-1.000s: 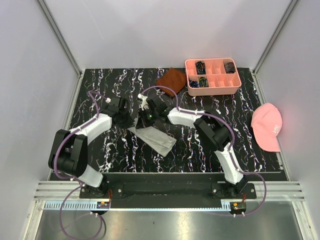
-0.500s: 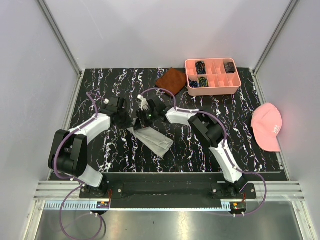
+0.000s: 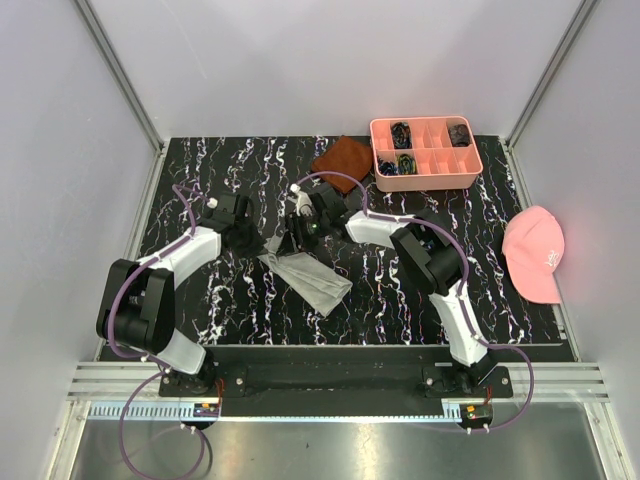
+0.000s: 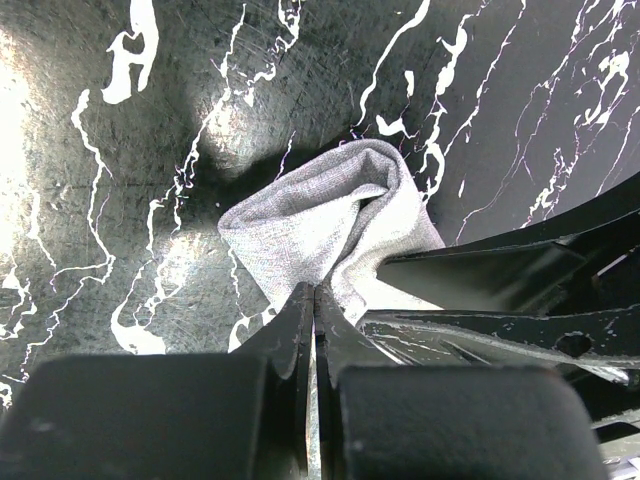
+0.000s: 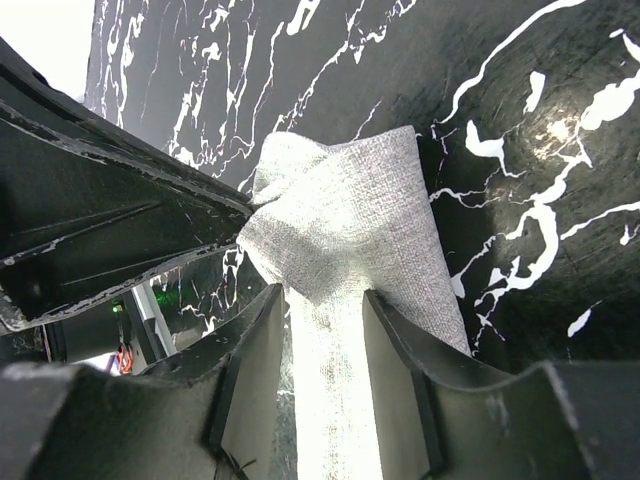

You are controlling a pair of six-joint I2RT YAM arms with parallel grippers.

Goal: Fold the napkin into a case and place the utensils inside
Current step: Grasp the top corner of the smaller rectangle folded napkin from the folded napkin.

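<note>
Scanning the black marbled table (image 3: pixel 400 300) and anchoring on the napkin (image 3: pixel 310 278): folded down to a narrow layered strip, close to a finished case (image 5: pixel 350 220), with the far end bunched and raised. Judging the fold mostly done; left to do: flatten that end, then load the utensils, none to be seen anywhere. Beyond the napkin and to its right, noting a pink tray (image 3: pixel 425 181); well right of the napkin, a pink cap (image 3: pixel 535 255); just beyond the napkin, a brown cloth (image 3: pixel 343 160). Ruling all three out as obstacles. Finding the crowding at the napkin's raised end instead: seeing the left gripper (image 4: pixel 314 292) clamped shut on a pinch of its edge, and the right gripper (image 5: pixel 322 295) parted, with the strip running between its fingers.
</note>
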